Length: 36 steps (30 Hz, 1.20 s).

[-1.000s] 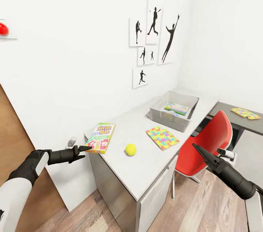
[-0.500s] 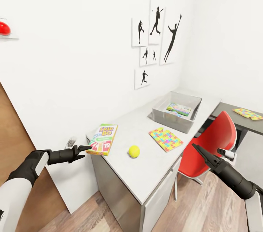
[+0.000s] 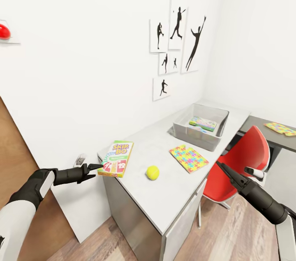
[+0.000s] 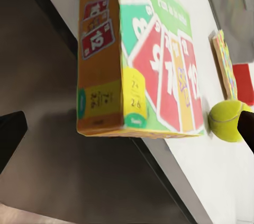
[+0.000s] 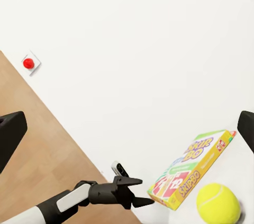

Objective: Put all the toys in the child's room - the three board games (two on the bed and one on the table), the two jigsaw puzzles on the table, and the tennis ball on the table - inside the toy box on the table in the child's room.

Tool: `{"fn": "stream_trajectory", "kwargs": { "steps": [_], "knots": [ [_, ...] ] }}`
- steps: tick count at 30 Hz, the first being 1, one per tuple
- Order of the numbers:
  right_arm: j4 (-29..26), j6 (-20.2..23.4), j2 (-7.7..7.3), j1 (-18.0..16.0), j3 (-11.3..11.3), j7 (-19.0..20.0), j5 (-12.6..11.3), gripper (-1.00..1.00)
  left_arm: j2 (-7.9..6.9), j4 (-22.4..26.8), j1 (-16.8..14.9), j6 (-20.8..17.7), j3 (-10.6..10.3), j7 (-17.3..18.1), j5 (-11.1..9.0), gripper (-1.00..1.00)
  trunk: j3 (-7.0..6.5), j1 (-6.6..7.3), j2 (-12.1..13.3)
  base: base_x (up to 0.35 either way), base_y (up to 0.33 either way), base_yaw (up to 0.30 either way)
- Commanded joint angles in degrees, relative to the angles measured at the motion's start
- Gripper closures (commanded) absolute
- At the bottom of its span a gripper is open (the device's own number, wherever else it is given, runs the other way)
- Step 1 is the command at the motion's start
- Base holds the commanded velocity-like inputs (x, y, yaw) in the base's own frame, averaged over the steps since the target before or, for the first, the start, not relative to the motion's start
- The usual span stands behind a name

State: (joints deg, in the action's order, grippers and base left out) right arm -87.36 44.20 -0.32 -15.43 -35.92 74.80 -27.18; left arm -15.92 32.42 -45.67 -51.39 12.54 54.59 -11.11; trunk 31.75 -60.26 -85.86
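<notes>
White walls back the table (image 3: 164,195) in our head view. We see the toy box (image 3: 193,137) with a green-edged board game (image 3: 202,123) already inside (something more may lie under it). Left out, nearer us than the toy box: the SKIP-BO game (image 3: 116,158), tennis ball (image 3: 152,172) and one jigsaw puzzle (image 3: 188,158); another puzzle (image 3: 280,128) lies beyond the toy box. Our left gripper (image 3: 95,167) hangs beside SKIP-BO, the right gripper (image 3: 219,165) in air; the left one is spread.

Our left wrist view shows SKIP-BO's corner overhanging the table edge.

Our right wrist view shows SKIP-BO beside the ball.
</notes>
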Motion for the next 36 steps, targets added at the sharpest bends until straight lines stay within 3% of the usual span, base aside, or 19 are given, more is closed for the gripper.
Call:
{"fn": "stream_trajectory", "kwargs": {
  "steps": [1, 36],
  "knots": [
    [0.0, 0.45, 0.02, -0.04, -0.03, 0.05, -0.15, -1.0, 0.01, -0.02, -0.07, -0.22, 0.11, 0.17, 0.04, -1.0, 0.06, -0.01, -0.03, 0.051, 0.034, 0.0],
    [0.02, 0.39, 0.06, -0.04, -0.03, 0.06, -0.15, -1.0, 0.1, -0.07, -0.04, -0.11, 0.11, 0.17, 0.05, -1.0, 0.06, -0.01, -0.03, 0.003, -0.027, 0.0]
  ]
}}
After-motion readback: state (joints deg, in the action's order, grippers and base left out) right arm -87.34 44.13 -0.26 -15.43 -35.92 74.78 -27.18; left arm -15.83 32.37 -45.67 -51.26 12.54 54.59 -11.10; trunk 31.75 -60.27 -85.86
